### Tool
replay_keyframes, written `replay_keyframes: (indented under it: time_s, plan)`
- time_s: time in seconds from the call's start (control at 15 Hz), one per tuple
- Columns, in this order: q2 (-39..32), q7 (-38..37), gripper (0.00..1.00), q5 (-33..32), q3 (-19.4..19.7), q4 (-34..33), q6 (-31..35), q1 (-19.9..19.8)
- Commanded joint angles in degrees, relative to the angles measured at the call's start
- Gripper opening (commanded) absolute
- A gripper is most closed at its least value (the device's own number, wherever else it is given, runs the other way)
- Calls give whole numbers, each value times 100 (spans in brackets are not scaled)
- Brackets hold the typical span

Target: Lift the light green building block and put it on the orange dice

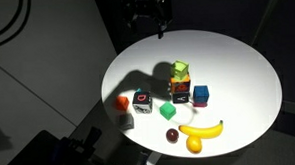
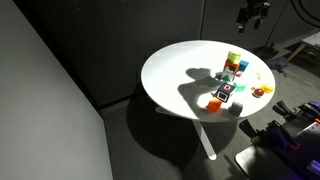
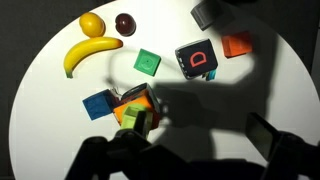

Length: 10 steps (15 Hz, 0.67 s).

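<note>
The light green building block (image 1: pixel 179 68) rests on top of the orange dice (image 1: pixel 180 87) near the middle of the round white table (image 1: pixel 237 59). The stack also shows in an exterior view, with the block (image 2: pixel 233 57) above. In the wrist view the block (image 3: pixel 128 116) lies on the dice (image 3: pixel 138 98) at the lower left, partly hidden by a finger. My gripper (image 1: pixel 149 12) hangs high above the table's far edge, open and empty. It also shows in an exterior view (image 2: pixel 252 15) and the wrist view (image 3: pixel 200 126).
A blue cube (image 1: pixel 200 93) stands beside the stack. A bright green cube (image 1: pixel 167 111), a black-and-white dice (image 1: pixel 141 101) and a small orange piece (image 1: pixel 122 102) lie nearby. A banana (image 1: pixel 203 130), a lemon (image 1: pixel 195 143) and a dark plum (image 1: pixel 173 135) lie at the near edge.
</note>
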State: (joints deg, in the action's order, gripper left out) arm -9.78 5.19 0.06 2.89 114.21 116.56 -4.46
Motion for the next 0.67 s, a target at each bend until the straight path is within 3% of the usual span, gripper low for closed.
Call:
replay_keyframes:
  time_s: [0.0, 0.6]
  plan:
    - [432, 174, 100, -80, 21, 287, -43, 0]
    - [1068, 585, 100, -42, 80, 828, 332, -18]
